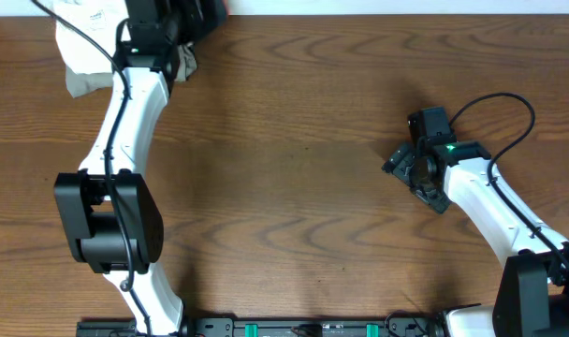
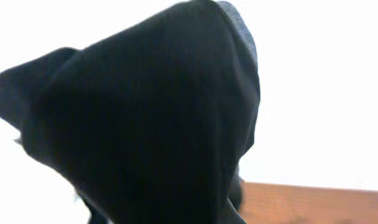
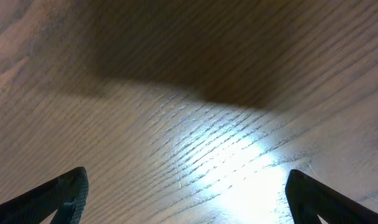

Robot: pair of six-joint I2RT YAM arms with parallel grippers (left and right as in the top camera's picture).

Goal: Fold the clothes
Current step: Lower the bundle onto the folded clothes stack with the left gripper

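The clothes [image 1: 203,15], a black garment, are held up above the table's far edge at the end of my left arm. In the left wrist view the clothes [image 2: 145,118] fill most of the frame, with a grey band [image 2: 242,31] along the upper right edge. This black fabric hides the left gripper's fingers; the cloth bulges up from where they sit, so the left gripper [image 1: 175,28] is shut on the clothes. My right gripper [image 1: 408,171] hovers low over bare wood at the right, open, with nothing between its fingertips [image 3: 68,193].
A white folded cloth [image 1: 79,33] lies at the far left corner with a khaki garment's edge [image 1: 81,84] showing under it. The left arm's white link [image 1: 125,122] runs across the left side. The wooden table [image 1: 294,187] spreads between the arms.
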